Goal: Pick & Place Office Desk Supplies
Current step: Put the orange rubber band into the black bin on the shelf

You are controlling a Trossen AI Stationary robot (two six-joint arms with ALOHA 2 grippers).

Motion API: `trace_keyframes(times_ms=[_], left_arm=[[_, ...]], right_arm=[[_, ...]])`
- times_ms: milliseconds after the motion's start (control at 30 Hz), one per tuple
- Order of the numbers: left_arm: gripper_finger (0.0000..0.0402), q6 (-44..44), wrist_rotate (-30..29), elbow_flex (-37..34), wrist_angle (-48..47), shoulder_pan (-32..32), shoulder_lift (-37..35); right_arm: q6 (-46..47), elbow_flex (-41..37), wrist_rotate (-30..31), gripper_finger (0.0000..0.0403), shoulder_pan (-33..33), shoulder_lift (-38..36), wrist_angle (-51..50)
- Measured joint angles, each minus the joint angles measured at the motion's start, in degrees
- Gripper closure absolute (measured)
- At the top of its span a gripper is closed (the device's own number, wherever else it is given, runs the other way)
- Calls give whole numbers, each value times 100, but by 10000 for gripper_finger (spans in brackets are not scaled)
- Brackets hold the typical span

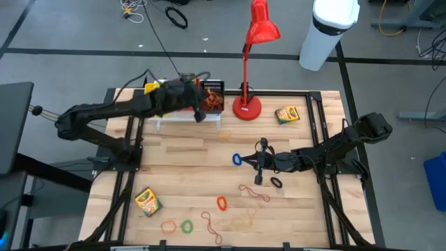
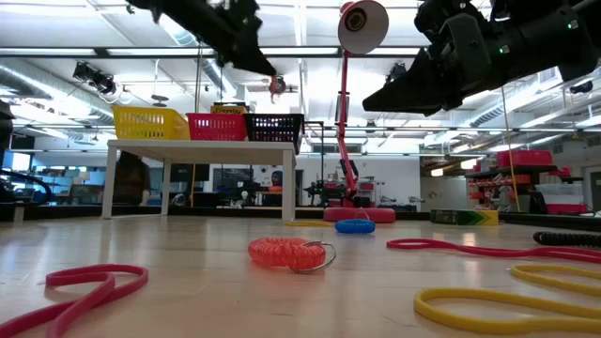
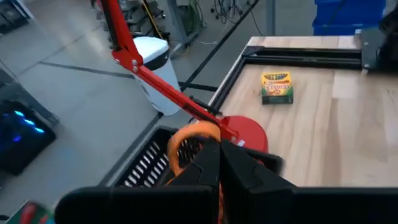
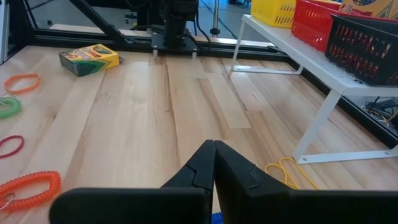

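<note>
My left gripper (image 1: 202,106) hovers over the black basket (image 1: 213,96) on the white rack at the table's far side, shut on an orange loop (image 3: 186,144). My right gripper (image 1: 256,163) hangs shut and empty above the table's middle right, over a blue band (image 1: 237,159). One crayon box (image 1: 286,114) lies at the far right and another (image 1: 147,201) at the near left. Loose bands lie flat on the near half of the table, among them an orange coil (image 1: 221,203), a green loop (image 1: 187,225) and a black one (image 1: 277,183). My left gripper pinches the orange loop between its two fingertips (image 3: 211,163). The loop's free part (image 3: 177,149) sticks out beyond them. The fingers slant slightly downward, coming from the table's left. The loop is lifted clear, above the black basket.
A tall red desk lamp (image 1: 247,104) stands just right of the black basket, close to my left gripper. The white rack (image 2: 197,148) also carries a yellow basket (image 2: 150,122) and a red basket (image 2: 216,125). A white bin (image 1: 326,31) stands beyond the far edge.
</note>
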Motion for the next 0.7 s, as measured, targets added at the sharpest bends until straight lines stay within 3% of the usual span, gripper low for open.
trace_keyframes(times_ms=[233, 367, 700], left_arm=[[396, 9, 1062, 44, 470, 785, 780], [386, 33, 1099, 46, 648, 881, 1129], [268, 28, 1086, 46, 685, 868, 979]], right_arm=[[-1, 0, 2, 386, -2, 0, 0], [-2, 0, 2, 386, 0, 0, 0], [-4, 0, 10, 386, 0, 0, -19]])
